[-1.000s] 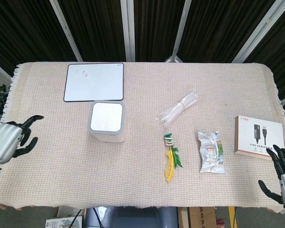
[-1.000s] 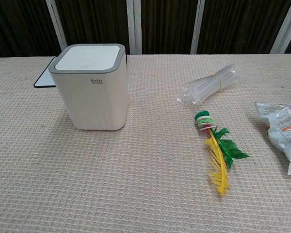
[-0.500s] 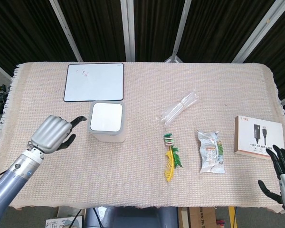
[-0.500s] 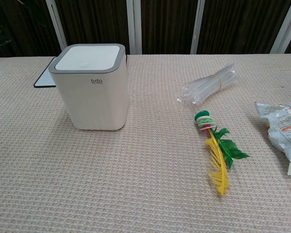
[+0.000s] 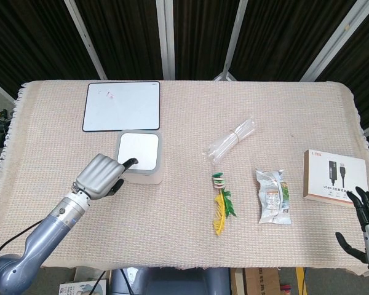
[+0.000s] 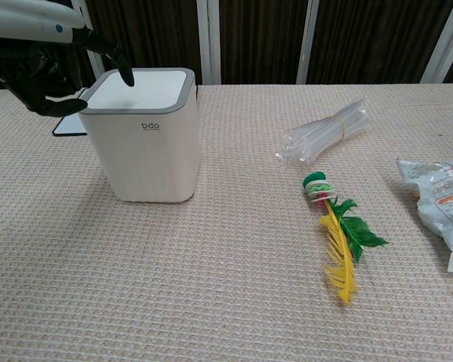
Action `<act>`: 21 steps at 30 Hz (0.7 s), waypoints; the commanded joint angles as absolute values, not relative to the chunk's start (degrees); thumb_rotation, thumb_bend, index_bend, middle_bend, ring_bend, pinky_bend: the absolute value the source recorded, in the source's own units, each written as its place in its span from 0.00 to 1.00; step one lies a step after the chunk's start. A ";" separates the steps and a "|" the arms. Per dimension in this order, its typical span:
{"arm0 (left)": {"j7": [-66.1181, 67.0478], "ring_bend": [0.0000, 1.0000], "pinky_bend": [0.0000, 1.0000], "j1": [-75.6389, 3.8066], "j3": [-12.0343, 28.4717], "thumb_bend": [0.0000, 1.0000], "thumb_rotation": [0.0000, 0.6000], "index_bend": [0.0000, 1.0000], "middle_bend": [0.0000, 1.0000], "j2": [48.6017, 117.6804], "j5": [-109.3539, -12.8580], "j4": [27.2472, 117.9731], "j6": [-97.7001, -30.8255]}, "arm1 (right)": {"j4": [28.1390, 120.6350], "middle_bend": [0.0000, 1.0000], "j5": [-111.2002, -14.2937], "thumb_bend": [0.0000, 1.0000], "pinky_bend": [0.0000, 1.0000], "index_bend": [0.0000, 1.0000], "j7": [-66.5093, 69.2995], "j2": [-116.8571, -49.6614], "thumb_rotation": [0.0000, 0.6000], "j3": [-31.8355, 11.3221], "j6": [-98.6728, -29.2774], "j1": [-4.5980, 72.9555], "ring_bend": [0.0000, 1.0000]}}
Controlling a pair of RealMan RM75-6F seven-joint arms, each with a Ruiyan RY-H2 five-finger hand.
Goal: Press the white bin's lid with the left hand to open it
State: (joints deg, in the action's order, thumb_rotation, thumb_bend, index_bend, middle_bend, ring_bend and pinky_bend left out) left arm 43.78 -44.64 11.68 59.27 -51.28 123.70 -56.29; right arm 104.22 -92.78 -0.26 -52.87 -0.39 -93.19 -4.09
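Observation:
The white bin (image 5: 139,161) with a grey rim stands left of the table's middle, its flat white lid (image 6: 140,88) lying level and closed. My left hand (image 5: 101,176) is just left of the bin, most fingers curled in and one finger stretched out over the lid's near-left corner. In the chest view the same left hand (image 6: 39,69) hangs at the upper left with its fingertip at the lid's left edge. I cannot tell whether it touches. My right hand (image 5: 366,228) hovers off the table's near right corner, fingers apart, holding nothing.
A whiteboard (image 5: 122,106) lies behind the bin. Right of the bin lie a bundle of clear straws (image 5: 232,140), a yellow and green feather toy (image 5: 221,204), a snack packet (image 5: 273,196) and a cable box (image 5: 335,177).
My left hand has swung in from the table's left edge to the bin, its fingers curling in with one stretched over the lid. The right hand has barely moved.

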 commanded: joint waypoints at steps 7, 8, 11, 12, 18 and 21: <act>46.56 0.74 0.64 -47.38 9.52 0.65 1.00 0.24 0.88 62.15 -48.27 121.75 -57.65 | 104.17 0.06 -92.97 0.27 0.01 0.12 0.15 -52.58 1.00 -0.31 -93.66 -4.37 0.02; 46.85 0.74 0.64 -47.53 9.29 0.65 1.00 0.24 0.88 62.36 -48.12 121.64 -57.93 | 104.12 0.06 -92.94 0.27 0.01 0.12 0.24 -52.54 1.00 -0.31 -93.73 -4.42 0.02; 47.53 0.74 0.64 -47.84 8.73 0.65 1.00 0.24 0.88 62.87 -47.74 121.39 -58.68 | 103.99 0.06 -92.94 0.27 0.01 0.12 0.47 -52.48 1.00 -0.30 -93.75 -4.44 0.02; 47.87 0.74 0.64 -47.92 8.42 0.65 1.00 0.24 0.88 63.03 -47.63 121.37 -58.97 | 103.91 0.06 -92.90 0.27 0.01 0.12 0.56 -52.44 1.00 -0.30 -93.78 -4.47 0.02; 50.14 0.74 0.64 -48.65 6.47 0.65 1.00 0.26 0.88 63.55 -47.07 121.90 -60.35 | 103.68 0.06 -92.30 0.27 0.01 0.12 0.91 -52.33 1.00 -0.33 -93.15 -4.31 0.02; 50.96 0.74 0.64 -48.97 5.87 0.65 1.00 0.26 0.88 63.73 -47.26 122.20 -60.72 | 103.69 0.06 -92.23 0.27 0.01 0.12 0.93 -52.33 1.00 -0.34 -93.01 -4.25 0.02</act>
